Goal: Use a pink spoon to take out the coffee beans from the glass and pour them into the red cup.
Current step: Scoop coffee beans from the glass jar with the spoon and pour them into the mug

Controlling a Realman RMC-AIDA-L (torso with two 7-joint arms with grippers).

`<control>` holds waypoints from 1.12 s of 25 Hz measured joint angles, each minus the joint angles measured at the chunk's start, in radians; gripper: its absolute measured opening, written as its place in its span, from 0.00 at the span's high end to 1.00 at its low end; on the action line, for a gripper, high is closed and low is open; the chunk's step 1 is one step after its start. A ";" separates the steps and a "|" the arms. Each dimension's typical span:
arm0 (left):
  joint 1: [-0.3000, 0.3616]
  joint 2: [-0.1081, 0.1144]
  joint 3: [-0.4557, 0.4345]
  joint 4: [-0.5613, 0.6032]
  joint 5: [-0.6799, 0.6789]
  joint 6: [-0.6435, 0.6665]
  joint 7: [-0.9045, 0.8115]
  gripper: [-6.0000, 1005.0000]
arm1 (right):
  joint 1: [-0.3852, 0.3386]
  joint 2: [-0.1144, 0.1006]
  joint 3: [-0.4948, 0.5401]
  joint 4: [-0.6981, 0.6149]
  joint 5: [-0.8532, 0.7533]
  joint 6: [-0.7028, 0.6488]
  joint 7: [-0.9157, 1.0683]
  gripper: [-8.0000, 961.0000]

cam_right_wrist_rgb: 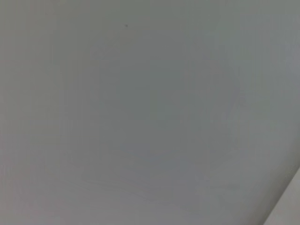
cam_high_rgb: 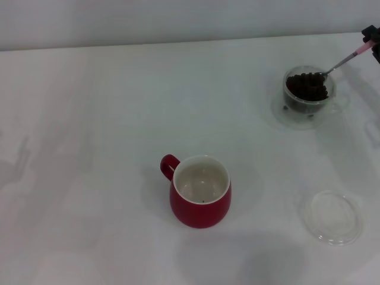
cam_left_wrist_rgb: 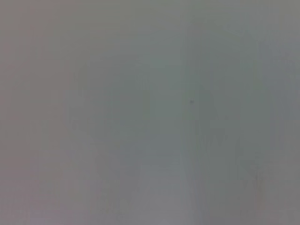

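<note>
Item one, the right gripper (cam_high_rgb: 372, 40): we see only a dark corner of it at the far right edge of the head view, with the pink handle of the pink spoon (cam_high_rgb: 344, 60) running into it; we judge it to hold the spoon, though how far its fingers stand apart we cannot tell. Item two, the spoon: its thin metal neck slopes down from the gripper and its bowl rests among the coffee beans (cam_high_rgb: 307, 86). Item three, the beans: a dark heap filling the glass (cam_high_rgb: 310, 95), which stands at the far right of the white table (cam_high_rgb: 107, 119). Item four, the red cup (cam_high_rgb: 200, 191): upright near the table's middle, well apart from the glass, handle toward the far left, its cream inside bare but for a dark speck or two. Item five, a shallow clear dish (cam_high_rgb: 332, 216): near right, apart from both vessels. Item six, the left gripper: not seen in any view; both wrist views show only plain grey surface. Step in hand, by our judgement: scooping. The next move calls for lifting the loaded bowl level, carrying it across to the red cup without spilling, and tipping it over the rim.
</note>
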 joint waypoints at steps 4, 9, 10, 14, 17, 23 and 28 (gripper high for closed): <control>0.004 0.000 0.003 -0.002 0.002 0.000 0.000 0.42 | -0.010 0.000 -0.003 -0.004 -0.003 0.014 0.012 0.81; 0.008 0.000 0.004 -0.001 0.004 0.000 0.000 0.42 | -0.029 0.002 -0.012 -0.004 -0.006 0.056 0.010 0.81; 0.009 0.000 0.004 -0.001 0.005 -0.002 0.000 0.42 | -0.034 0.003 -0.016 -0.003 -0.006 0.065 0.009 0.81; 0.013 0.000 0.004 0.000 0.006 -0.009 0.000 0.42 | -0.051 0.007 -0.026 0.002 -0.007 0.100 0.006 0.81; 0.014 0.000 0.004 0.000 0.008 -0.010 0.000 0.42 | -0.062 0.008 -0.046 0.002 -0.008 0.127 0.007 0.81; 0.016 0.000 0.005 0.000 0.008 -0.011 0.000 0.42 | -0.069 0.009 -0.083 0.007 -0.008 0.159 0.008 0.81; 0.021 -0.001 0.006 0.000 0.008 -0.013 0.000 0.42 | -0.070 0.009 -0.087 0.025 -0.008 0.184 0.009 0.81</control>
